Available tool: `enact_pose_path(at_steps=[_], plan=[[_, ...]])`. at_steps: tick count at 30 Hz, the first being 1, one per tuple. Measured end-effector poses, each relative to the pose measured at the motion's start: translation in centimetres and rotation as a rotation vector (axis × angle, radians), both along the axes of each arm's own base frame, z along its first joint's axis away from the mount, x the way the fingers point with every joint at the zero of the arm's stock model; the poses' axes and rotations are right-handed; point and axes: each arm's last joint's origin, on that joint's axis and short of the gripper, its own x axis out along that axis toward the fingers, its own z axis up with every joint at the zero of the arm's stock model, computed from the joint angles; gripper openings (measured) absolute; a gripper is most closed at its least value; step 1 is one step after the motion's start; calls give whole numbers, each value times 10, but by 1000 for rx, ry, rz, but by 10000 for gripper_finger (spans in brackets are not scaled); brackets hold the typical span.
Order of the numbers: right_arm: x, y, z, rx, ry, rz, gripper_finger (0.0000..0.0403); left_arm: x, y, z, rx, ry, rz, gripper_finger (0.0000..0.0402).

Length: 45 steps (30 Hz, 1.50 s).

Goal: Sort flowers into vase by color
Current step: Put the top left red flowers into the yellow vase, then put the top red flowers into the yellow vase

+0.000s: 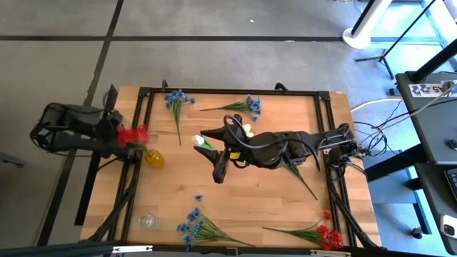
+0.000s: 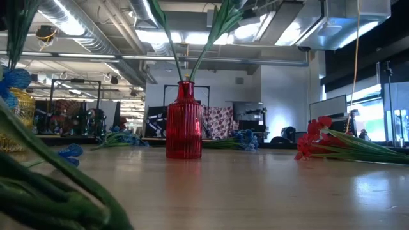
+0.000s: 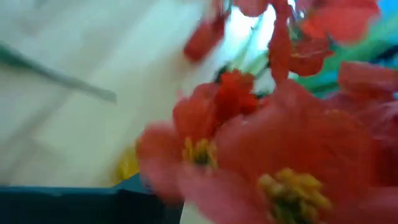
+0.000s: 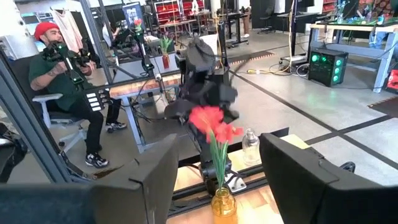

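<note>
A bunch of red flowers (image 1: 132, 134) stands with its stems in a small yellow vase (image 1: 154, 158) at the table's left edge. My left gripper (image 1: 120, 141) is right behind the blooms, which fill the left wrist view (image 3: 280, 143). My right gripper (image 4: 217, 168) reaches level across the middle of the table (image 1: 218, 173), open and holding nothing, and points at the yellow vase (image 4: 222, 205) and its red flowers (image 4: 211, 121). A red ribbed vase (image 2: 184, 124) holds green stems. White flowers (image 1: 200, 140) stand in the red vase.
Blue sprigs lie at the far left (image 1: 178, 98), the far middle (image 1: 251, 106) and the near edge (image 1: 193, 221). Red sprigs (image 1: 325, 234) lie at the near right corner. A clear vase (image 1: 146, 221) stands near left. A seated person (image 4: 62, 81) is beyond the table.
</note>
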Motion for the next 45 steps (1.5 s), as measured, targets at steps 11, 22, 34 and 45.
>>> enact_pose_path(at_steps=[11, 22, 34, 45], plan=[[-2, 0, 0, -20, 11, 4, 225, 5, -4, 15, -123, 165, -59, 200], [-20, -7, 7, -20, 79, -39, 225, -30, 0, 75, -35, -196, 23, 201], [-107, -70, 0, 266, 402, -500, 225, -31, 6, 129, 135, -735, 200, 201], [-136, -158, -78, 425, 954, -584, 225, -3, 7, 110, 128, -648, 215, 201]])
